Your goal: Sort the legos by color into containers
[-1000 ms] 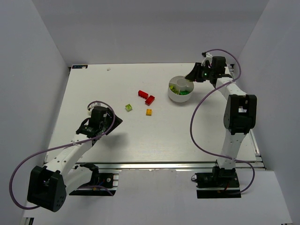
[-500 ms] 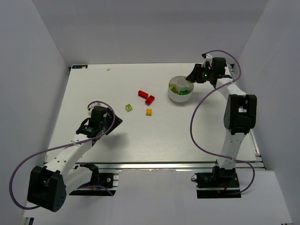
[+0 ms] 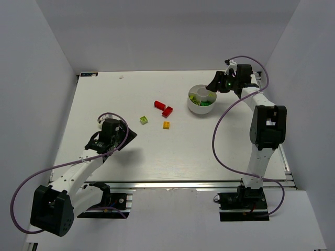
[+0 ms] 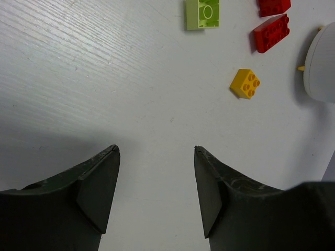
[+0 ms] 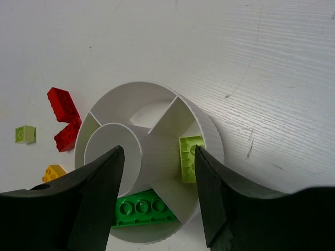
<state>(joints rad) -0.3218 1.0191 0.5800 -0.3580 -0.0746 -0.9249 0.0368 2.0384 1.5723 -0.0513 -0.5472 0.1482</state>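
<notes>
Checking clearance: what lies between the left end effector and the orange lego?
Bare table separates left end effector from orange lego; left wrist view shows it.

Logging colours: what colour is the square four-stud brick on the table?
The brick is orange-yellow; left wrist view.

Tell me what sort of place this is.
Most likely a robotics lab test cell: a white table boxed in by plain white panels, a left arm and a right arm bolted at its near edge, and a few legos and a small divided dish set out.
</notes>
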